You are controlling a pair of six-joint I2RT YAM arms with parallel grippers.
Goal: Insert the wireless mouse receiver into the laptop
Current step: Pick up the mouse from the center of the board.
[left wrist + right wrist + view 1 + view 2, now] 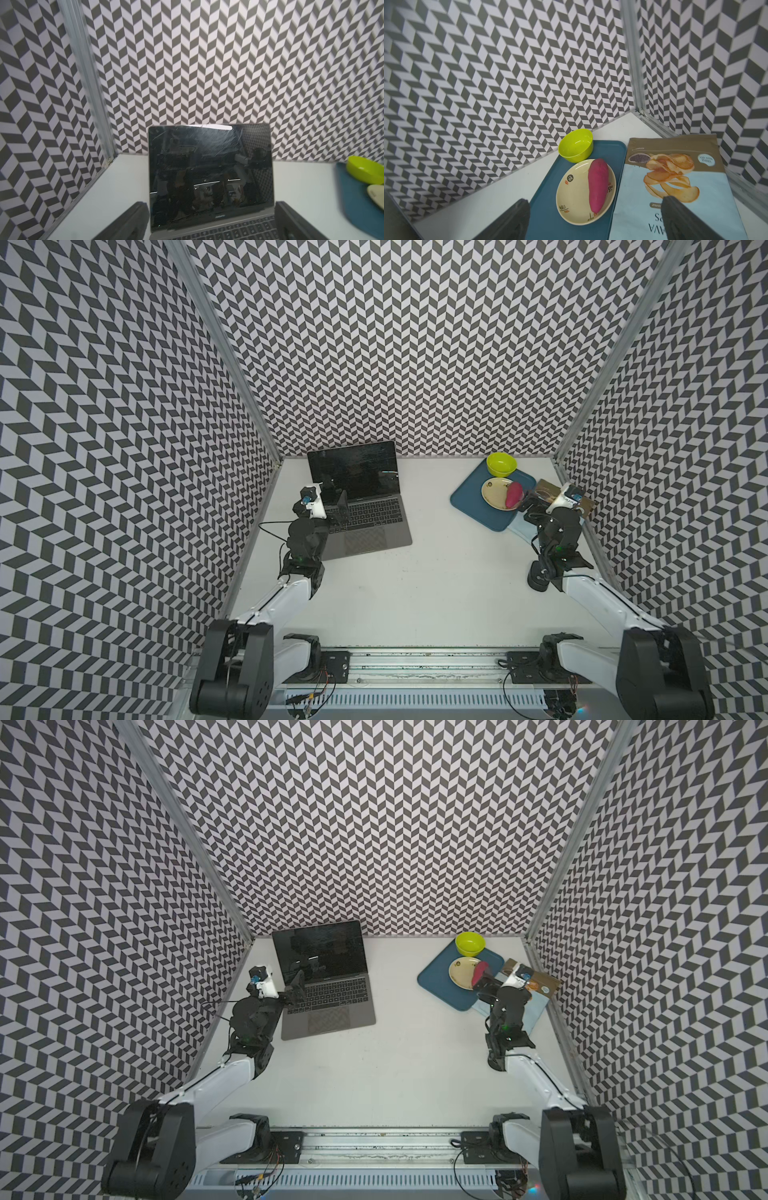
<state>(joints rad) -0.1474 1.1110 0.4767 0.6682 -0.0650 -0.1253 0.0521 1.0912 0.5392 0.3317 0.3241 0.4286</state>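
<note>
Left wrist camera is looking between the two fingers of my left pincer [209, 216], which are standing wide apart and gripping nothing, toward the laptop [209, 176] and its dark, upright screen. In both top views that laptop is sitting open at the back left of the white counter [415, 580], and my left pincer is hanging over the left end of its keyboard. I cannot tell where the wireless mouse receiver is lying. Farther right, a blue tray [469, 499] is carrying a green bowl [501, 463] and a cream plate [493, 490] with a purple sweet potato [514, 494] lying on it. My right pincer [596, 209], spread wide and empty, is hovering above the tray's right edge and a chip bag [675, 176] just beside it.
</note>
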